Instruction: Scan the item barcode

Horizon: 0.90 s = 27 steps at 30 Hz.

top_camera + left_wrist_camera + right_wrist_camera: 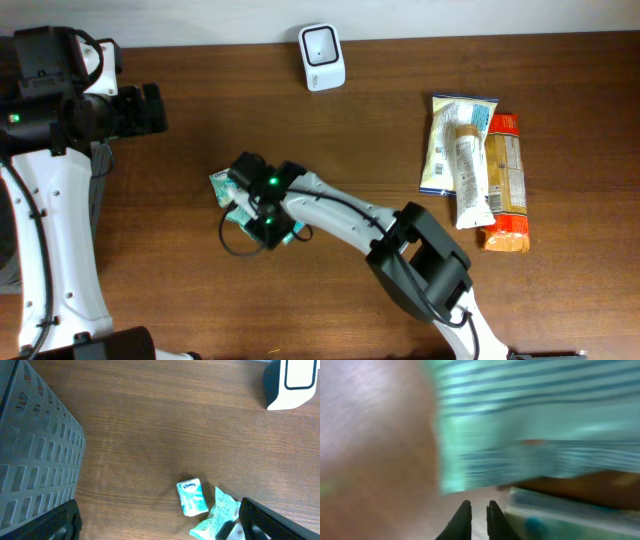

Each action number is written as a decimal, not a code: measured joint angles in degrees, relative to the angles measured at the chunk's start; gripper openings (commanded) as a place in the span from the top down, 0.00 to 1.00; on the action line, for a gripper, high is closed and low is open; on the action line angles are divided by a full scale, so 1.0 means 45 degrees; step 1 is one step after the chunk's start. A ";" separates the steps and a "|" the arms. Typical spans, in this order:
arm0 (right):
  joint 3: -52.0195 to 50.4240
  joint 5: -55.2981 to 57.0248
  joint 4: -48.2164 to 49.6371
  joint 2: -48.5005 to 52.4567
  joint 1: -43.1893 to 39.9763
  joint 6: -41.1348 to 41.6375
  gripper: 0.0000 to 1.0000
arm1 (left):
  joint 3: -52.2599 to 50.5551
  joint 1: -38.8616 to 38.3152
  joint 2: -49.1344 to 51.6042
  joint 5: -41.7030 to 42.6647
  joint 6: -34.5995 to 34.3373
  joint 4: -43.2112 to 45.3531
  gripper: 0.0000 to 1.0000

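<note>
Three teal tissue packs lie left of the table's middle: a Kleenex pack point(192, 497) and a larger crumpled pack point(220, 517) touching it, and one more. From above they show as teal point(224, 187) under my right arm. My right gripper point(240, 203) is down at the packs. In the right wrist view its tips point(479, 510) stand almost together with nothing between them, and a blurred teal pack point(530, 415) fills the view just ahead. My left gripper point(160, 527) hangs wide open and empty at the far left point(150, 108). The white scanner point(322, 57) stands at the back edge. No barcode is readable.
A grey mesh basket point(35, 450) stands at the left. Three snack packets point(475, 165) lie side by side at the right. The scanner point(292, 382) also shows at the top right of the left wrist view.
</note>
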 measured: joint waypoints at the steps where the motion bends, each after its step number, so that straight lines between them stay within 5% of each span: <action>1: 0.0000 0.0379 0.0121 0.0000 -0.0287 0.0452 0.89 | 0.0000 0.0000 0.0000 0.0005 0.0000 0.0000 0.01; 14: 0.0005 0.1734 0.0665 0.0000 -0.3793 0.5751 0.78 | 0.0000 0.0000 0.0000 0.0005 0.0000 0.0000 0.01; 21: 0.3240 0.1010 -0.1846 0.0146 -0.5319 0.4415 0.51 | 0.0000 0.0000 0.0000 0.0000 0.0000 -0.0010 0.01; 27: 0.4051 -0.0602 -0.4867 0.0131 -0.6494 0.1957 0.40 | 0.0000 0.0000 0.0000 0.0000 0.0000 0.0005 0.01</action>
